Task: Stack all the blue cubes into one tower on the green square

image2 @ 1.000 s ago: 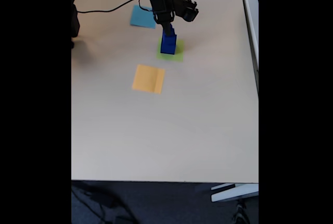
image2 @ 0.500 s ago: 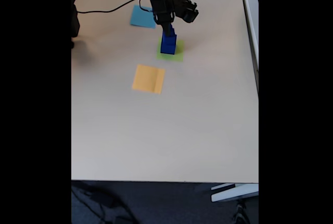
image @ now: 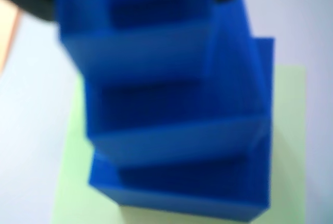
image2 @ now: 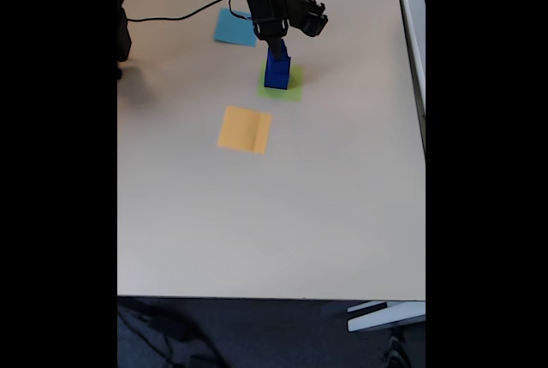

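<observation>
Blue tower (image2: 276, 71) being carried by green square (image2: 291, 88) near tabletop (image2: 274, 214) far edge; gripper (image2: 278, 43) being held at tower top, gripping the top cube.

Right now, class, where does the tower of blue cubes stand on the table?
In the fixed view the tower stands on the green square near the table's far edge, with the light-blue square up-left and the orange square below-left.

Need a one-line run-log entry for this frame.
stage: stacking | tower: stepped blue cubes on green square | hand: at tower top, gripping the top cube | orange-yellow square, light-blue square: bare
</observation>
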